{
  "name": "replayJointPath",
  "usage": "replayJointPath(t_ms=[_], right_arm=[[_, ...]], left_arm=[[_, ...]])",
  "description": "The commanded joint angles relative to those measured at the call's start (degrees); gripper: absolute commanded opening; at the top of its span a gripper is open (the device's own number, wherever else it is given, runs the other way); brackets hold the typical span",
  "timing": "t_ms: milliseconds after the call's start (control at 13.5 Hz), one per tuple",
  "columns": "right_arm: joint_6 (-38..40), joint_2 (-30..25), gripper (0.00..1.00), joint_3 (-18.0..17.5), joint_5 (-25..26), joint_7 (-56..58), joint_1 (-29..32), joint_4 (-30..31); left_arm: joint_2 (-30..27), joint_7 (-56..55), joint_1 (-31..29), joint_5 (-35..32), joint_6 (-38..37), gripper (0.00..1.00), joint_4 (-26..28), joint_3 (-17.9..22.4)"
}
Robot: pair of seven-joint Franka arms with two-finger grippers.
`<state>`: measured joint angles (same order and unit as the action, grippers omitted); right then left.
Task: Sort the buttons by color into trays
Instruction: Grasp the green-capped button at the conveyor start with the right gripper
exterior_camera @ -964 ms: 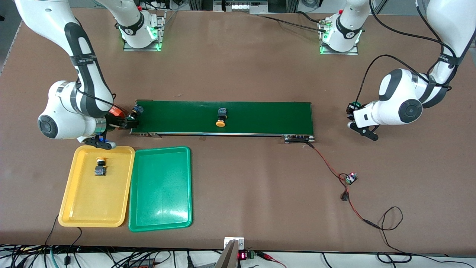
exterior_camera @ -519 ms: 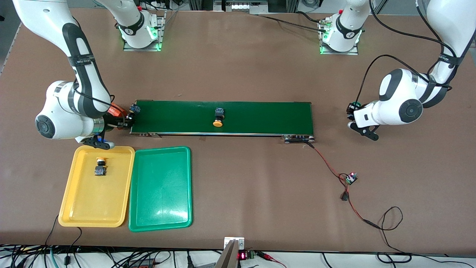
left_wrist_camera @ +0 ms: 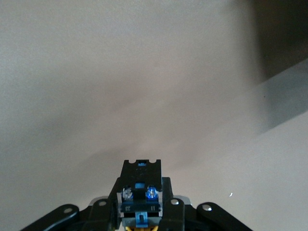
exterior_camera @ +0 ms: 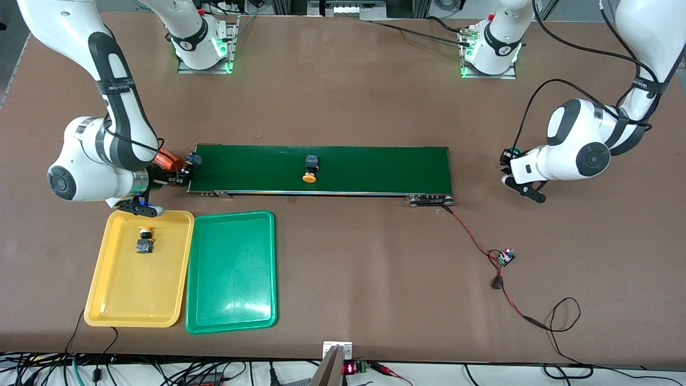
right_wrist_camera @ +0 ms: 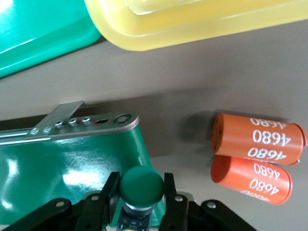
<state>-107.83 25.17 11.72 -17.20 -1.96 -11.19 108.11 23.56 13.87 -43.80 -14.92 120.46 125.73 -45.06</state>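
My right gripper (exterior_camera: 183, 170) sits at the conveyor belt's (exterior_camera: 375, 166) end toward the right arm, shut on a green-capped button (right_wrist_camera: 141, 185) with a finger (right_wrist_camera: 169, 190) on each side. My left gripper (exterior_camera: 505, 163) waits low over bare table past the belt's other end, shut on a button (left_wrist_camera: 139, 185) whose cap shows green (exterior_camera: 513, 149). A yellow-capped button (exterior_camera: 309, 169) lies on the belt. Another yellow-capped button (exterior_camera: 143, 240) lies in the yellow tray (exterior_camera: 115, 300). The green tray (exterior_camera: 230, 292) beside it holds nothing.
Two orange cylinders with white print (right_wrist_camera: 257, 137) lie on the table beside the belt's end, close to my right gripper. The yellow tray's rim (right_wrist_camera: 202, 24) and the green tray's rim (right_wrist_camera: 38, 33) lie just nearer the front camera. A small circuit board with wires (exterior_camera: 505, 257) lies toward the left arm's end.
My right gripper has shut on the green-capped button. The yellow-capped button on the belt has moved toward the right arm's end. The left arm has not moved.
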Motion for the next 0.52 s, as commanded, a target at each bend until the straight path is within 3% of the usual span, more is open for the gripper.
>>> replayJointPath(t_ms=[0, 222, 445], right_arm=[[10.4, -0.3, 0.22, -0.3, -0.5, 0.4, 0.7, -9.0], [13.4, -0.3, 0.22, -0.1, 1.9, 0.0, 0.1, -15.5], [6.6, 1.4, 0.22, -0.3, 1.8, 0.4, -1.7, -22.5]], left_arm=[[-2.0, -0.9, -0.6, 0.1, -0.2, 0.00, 0.2, -0.5], [-3.2, -4.2, -0.7, 0.1, -1.8, 0.00, 0.2, -2.7], [-6.9, -7.4, -0.3, 0.2, -5.7, 0.00, -1.4, -5.1]])
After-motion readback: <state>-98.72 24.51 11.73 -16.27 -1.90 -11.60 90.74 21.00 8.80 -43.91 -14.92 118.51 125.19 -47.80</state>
